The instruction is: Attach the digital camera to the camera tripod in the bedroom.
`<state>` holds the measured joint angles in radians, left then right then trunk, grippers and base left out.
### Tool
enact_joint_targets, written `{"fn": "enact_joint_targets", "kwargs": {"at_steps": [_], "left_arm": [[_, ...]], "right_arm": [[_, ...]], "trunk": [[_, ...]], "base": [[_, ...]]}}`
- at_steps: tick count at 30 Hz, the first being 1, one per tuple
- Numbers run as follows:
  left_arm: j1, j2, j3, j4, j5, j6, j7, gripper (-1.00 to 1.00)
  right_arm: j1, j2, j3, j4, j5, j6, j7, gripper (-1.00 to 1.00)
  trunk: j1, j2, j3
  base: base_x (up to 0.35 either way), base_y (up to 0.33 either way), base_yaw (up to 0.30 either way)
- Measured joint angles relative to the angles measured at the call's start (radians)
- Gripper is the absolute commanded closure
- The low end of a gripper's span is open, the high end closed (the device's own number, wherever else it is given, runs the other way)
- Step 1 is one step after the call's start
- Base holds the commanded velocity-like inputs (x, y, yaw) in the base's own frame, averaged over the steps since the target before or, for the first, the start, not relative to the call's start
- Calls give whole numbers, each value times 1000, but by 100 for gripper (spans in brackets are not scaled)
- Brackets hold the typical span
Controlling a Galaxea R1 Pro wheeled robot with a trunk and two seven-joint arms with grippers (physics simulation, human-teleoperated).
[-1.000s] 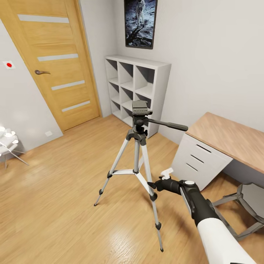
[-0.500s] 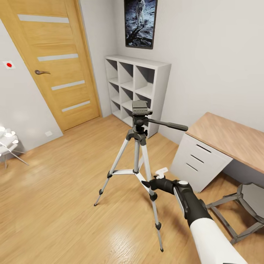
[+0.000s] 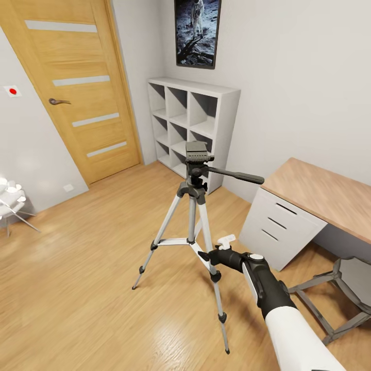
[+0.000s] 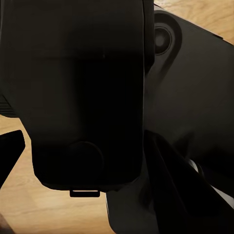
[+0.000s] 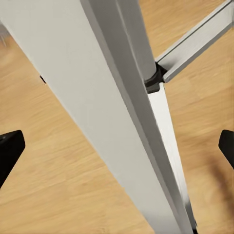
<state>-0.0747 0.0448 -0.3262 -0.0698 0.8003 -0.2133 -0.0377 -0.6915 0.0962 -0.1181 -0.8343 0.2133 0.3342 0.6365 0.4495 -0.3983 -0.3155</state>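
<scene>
Silver tripod leg (image 5: 122,122) between right gripper's (image 5: 117,146) parted fingertips

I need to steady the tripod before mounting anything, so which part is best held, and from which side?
Probably the camera tripod's front silver leg: it is long, slim, and already lies between the right tool's open fingers. Come from the desk side, above the brace joint.

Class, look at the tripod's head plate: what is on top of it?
Nothing sits on the camera tripod head plate; its ribbed dark top is bare in the head view. What lies beneath the plate is covered.
</scene>
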Motion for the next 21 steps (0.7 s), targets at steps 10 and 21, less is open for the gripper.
{"fn": "enact_joint_targets", "kwargs": {"at_steps": [10,21], "left_arm": [[0,0,0,0,0,0,0,100],[0,2,0,0,0,1,-2,100]], "right_arm": [[0,-5,5,-15,3,4,-2,-100],[0,-6,6,-34,4,14,-3,-100]], "trunk": [[0,0,0],[0,0,0]], "base": [[0,0,0],[75,0,0]]}}
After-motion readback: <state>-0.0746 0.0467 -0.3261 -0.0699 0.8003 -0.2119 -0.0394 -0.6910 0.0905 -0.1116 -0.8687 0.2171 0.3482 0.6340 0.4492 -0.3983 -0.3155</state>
